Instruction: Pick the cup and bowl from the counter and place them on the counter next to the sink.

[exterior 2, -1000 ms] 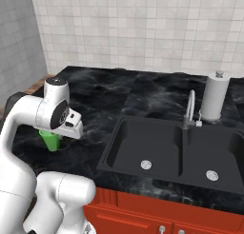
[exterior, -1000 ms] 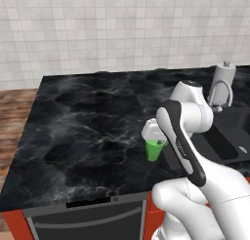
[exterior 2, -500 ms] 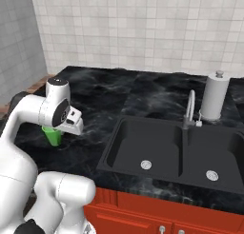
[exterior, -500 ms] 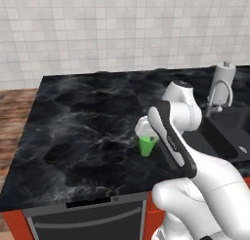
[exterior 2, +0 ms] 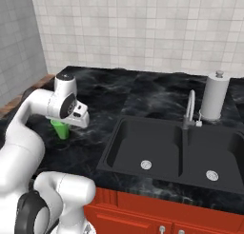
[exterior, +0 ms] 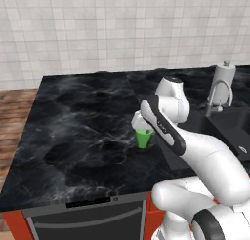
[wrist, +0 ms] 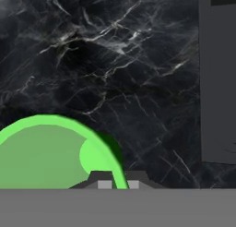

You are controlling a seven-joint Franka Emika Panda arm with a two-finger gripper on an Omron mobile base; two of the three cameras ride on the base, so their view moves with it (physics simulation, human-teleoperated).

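The green cup [exterior: 144, 138] hangs just above the black marble counter [exterior: 83, 122], left of the sink [exterior 2: 157, 152]. My gripper [exterior: 142, 128] comes down on it from above and is shut on its rim. In the hand view the cup [wrist: 46, 152] sits at the lower left, and my gripper [wrist: 116, 183] pinches the rim's right side between its fingertips. From the right base view the cup [exterior 2: 60, 128] shows under the hand, partly hidden by it. The bowl is out of view.
A thin silver faucet [exterior 2: 189, 109] and a white paper-towel roll [exterior 2: 214, 97] stand behind the double sink. Tiled wall runs along the back. The counter's front edge [exterior: 97, 200] lies above a dark oven front and red cabinets.
The gripper has carried the cup a little to the left and slightly up in the left base view; the jaws stayed shut on its rim.
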